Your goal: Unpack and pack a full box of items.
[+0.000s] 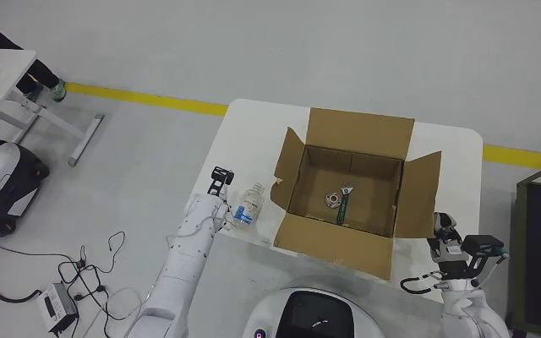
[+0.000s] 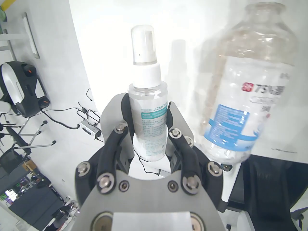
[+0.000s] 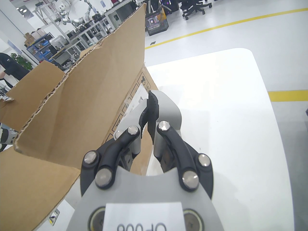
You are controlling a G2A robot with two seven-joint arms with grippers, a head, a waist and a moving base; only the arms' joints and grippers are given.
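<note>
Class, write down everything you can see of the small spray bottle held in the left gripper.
The spray bottle is small, with a clear plastic body, a pale label with teal print, a white collar and a frosted cap over the nozzle. The left gripper is shut on its labelled body, one finger on each side, with the cap pointing away from the wrist. A big bottle is beside it, not touching.

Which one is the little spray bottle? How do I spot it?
Start at the open cardboard box on the white table, then go to the left gripper beside it. The spray bottle is clamped there, next to a bigger clear bottle; it is the slimmer one, with a tall see-through cap over a white collar.
</note>
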